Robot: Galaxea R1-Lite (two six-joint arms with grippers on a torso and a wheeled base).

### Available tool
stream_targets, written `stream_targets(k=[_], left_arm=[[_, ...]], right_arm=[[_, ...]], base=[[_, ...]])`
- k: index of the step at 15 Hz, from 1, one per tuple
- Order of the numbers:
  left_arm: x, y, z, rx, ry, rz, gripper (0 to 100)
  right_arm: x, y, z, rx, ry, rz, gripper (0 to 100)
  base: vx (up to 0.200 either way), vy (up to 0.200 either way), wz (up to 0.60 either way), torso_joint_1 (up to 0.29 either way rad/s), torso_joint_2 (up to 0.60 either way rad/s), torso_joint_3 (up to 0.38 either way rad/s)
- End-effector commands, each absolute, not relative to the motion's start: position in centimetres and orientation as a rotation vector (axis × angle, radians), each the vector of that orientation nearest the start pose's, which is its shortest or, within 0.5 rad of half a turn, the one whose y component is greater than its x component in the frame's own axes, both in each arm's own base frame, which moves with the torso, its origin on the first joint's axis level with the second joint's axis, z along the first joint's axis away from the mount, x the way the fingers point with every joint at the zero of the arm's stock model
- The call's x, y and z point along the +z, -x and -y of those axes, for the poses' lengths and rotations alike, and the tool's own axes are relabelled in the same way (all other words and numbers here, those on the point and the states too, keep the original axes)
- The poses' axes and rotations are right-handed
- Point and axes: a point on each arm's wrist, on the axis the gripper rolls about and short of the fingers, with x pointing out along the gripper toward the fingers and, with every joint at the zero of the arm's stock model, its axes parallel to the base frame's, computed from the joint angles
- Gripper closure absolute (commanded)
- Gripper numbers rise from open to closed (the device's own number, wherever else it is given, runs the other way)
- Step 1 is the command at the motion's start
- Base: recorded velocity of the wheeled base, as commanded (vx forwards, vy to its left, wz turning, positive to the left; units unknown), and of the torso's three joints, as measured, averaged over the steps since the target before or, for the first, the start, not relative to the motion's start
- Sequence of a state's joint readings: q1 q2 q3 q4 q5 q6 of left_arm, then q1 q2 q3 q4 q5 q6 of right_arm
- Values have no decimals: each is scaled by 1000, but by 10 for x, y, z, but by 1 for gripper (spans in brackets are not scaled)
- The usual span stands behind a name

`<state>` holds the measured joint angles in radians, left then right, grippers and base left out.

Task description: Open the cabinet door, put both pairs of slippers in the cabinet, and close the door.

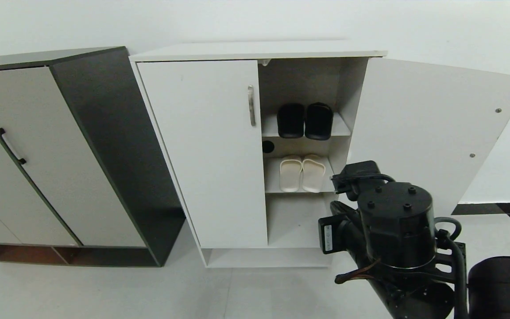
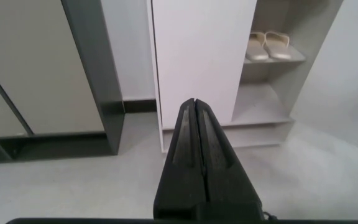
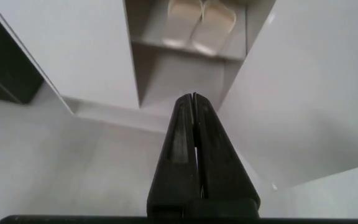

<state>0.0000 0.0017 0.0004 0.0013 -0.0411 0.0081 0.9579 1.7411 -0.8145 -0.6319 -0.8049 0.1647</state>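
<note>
White cabinet (image 1: 255, 49), standing on a pale floor (image 1: 148, 292) against a pale wall. Its right door (image 1: 427, 128) is swung wide open; its left door (image 1: 202, 155) is closed and carries an upright metal handle (image 1: 251, 106) near its inner edge. In the open compartment the pair of black slippers (image 1: 304, 120) lies side by side on the upper shelf (image 1: 269, 130). The pair of cream slippers (image 1: 302, 173) lies side by side on the middle shelf (image 1: 272, 179), directly below the black pair. A small dark round hole (image 1: 268, 146) shows in the back panel between the two shelves.

The right arm (image 1: 392, 221) is in front of the compartment's lower right part, near the open door. The right gripper (image 3: 193, 96) has its jaws pressed together with nothing between them and points towards the cabinet's base. The left gripper (image 2: 194, 102) likewise has its jaws closed on nothing, above the floor and facing the closed door.

A second cabinet (image 1: 104, 146), with dark sides and grey doors, stands just beside the white one on the robot's left.
</note>
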Motion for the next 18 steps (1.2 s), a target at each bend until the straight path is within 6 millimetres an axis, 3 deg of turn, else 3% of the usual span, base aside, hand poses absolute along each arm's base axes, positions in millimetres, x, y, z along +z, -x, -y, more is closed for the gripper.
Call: stream_targets(k=[1,9,18], left_arm=[[76,23,1,-41,-8,0,100],[76,23,1,-40,-8,0,100],[76,23,1,-41,-8,0,100]], right_arm=[[172,-191,-243,133,68,-202,100],[172,-192,-242,130,66,-201,100],[172,-192,-242,130,67,-202,100]], base=[[0,0,0,41,-266,-373],[0,0,0,90,-493,-348],[0,0,0,172,-485,-319]])
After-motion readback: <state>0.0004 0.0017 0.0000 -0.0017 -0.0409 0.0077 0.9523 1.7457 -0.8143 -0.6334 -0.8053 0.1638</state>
